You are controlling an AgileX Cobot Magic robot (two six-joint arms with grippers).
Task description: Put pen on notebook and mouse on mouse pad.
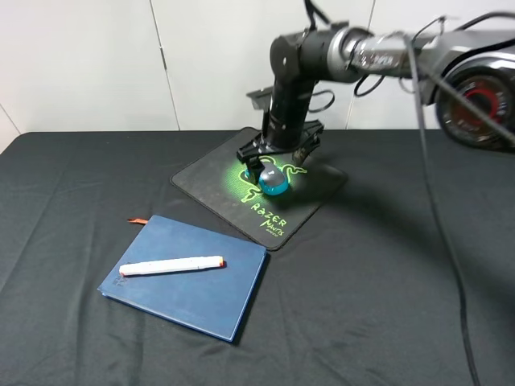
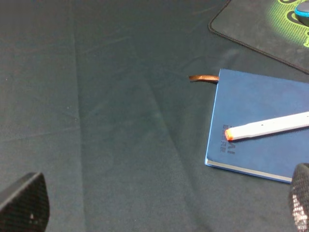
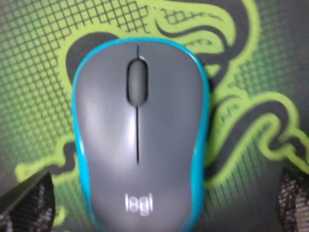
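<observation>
The teal mouse [image 1: 273, 180] with its dark grey top [image 3: 137, 140] rests on the green logo of the black mouse pad [image 1: 211, 178]. My right gripper [image 1: 278, 161] hangs directly over it, open, with one finger [image 3: 29, 203] on each side and a gap to the mouse on both. The white pen [image 1: 171, 265] lies flat across the dark blue notebook [image 1: 197, 297]; in the left wrist view the pen [image 2: 270, 126] shows its orange-red tip over the notebook [image 2: 260, 96]. My left gripper [image 2: 161, 205] is open, above bare cloth beside the notebook, holding nothing.
A black cloth [image 1: 378, 305] covers the whole table. The notebook's orange ribbon [image 2: 203, 78] sticks out onto the cloth. The pad's near corner [image 1: 273, 241] almost touches the notebook. A white wall stands behind the table. The left arm is outside the exterior view.
</observation>
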